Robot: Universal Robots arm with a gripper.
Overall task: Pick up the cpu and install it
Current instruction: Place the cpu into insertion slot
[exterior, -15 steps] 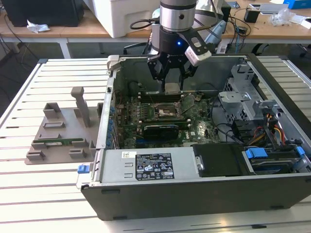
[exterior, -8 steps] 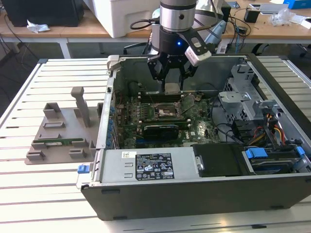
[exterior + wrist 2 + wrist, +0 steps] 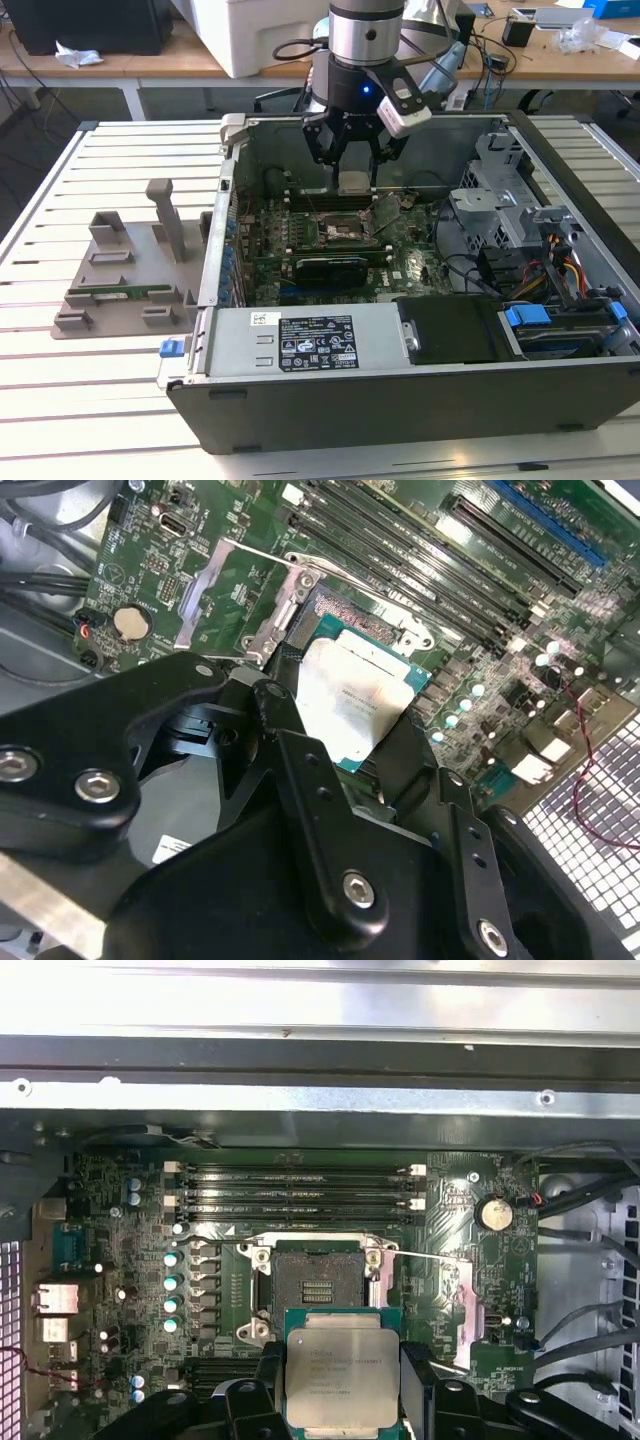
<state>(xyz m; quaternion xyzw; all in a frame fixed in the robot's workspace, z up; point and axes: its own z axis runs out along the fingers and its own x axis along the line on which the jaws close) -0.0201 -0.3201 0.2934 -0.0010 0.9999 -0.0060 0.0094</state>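
cpu (image 3: 335, 1375) is hanging level in the tool (image 3: 355, 165), its shiny metal top facing up. The tool's black fingers (image 3: 268, 1385) are closing on two opposite edges of it, over the motherboard (image 3: 300, 255) inside the open computer case (image 3: 400, 400). Starting from the exterior view's left, a grey fixture tray (image 3: 110, 260) is lying on the slatted tabletop (image 3: 60, 400) near its left edge, and a long green memory stick (image 3: 120, 293) is resting in one of the tray's slots. Just beside the tray, the case is taking up the middle and right of the tabletop. Within it the arm is reaching down from the far edge. In the first wrist view the cpu is hovering clear of the board, overlapping one edge of the open socket (image 3: 318, 1285), whose metal retention plate (image 3: 455, 1300) is standing swung aside. Further toward the exterior view's right, a metal drive cage (image 3: 500, 200) and coloured cables (image 3: 570, 270) are sitting along the case's right wall.
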